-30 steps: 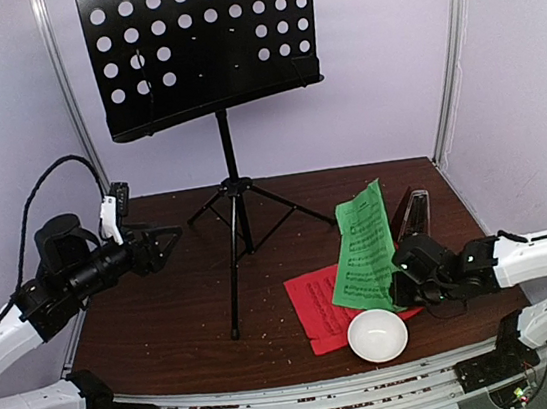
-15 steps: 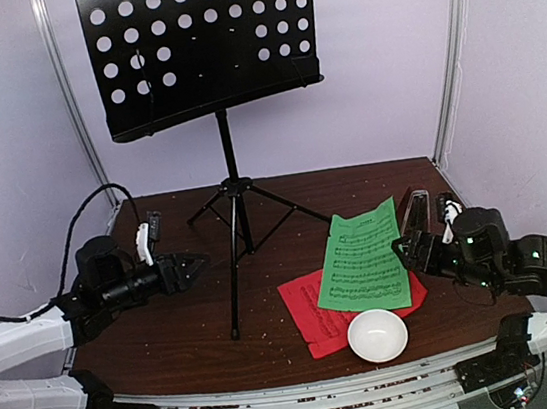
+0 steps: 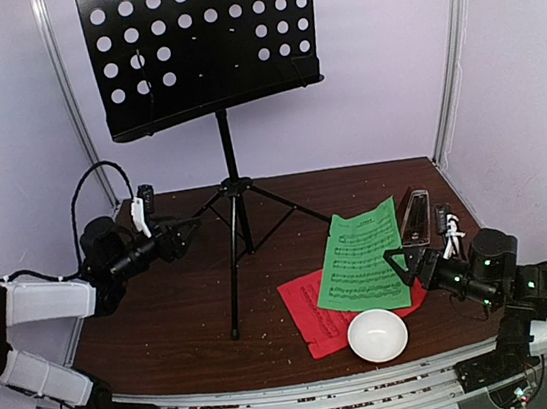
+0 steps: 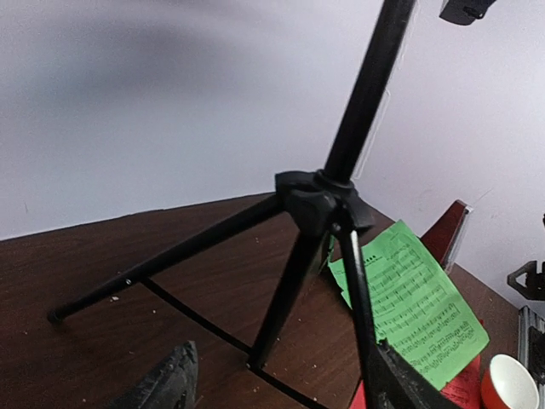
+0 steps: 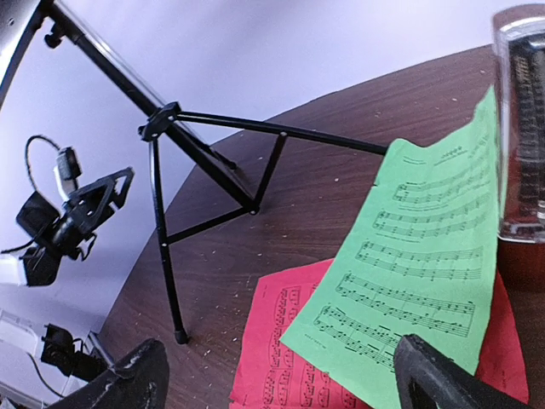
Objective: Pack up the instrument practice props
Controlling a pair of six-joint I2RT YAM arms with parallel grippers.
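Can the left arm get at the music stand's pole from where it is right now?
Probably yes. The left gripper is open and points toward the music stand near its tripod hub, with only bare table showing between them.

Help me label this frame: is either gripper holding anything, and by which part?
Nothing is held. Both the left gripper and the right gripper are open and empty.

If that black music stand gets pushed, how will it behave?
Likely top-heavy: the music stand carries a wide perforated desk high on one thin pole, so a push up there could tip it. Its three slim legs splay low on the table, so a nudge near the hub would probably slide it.
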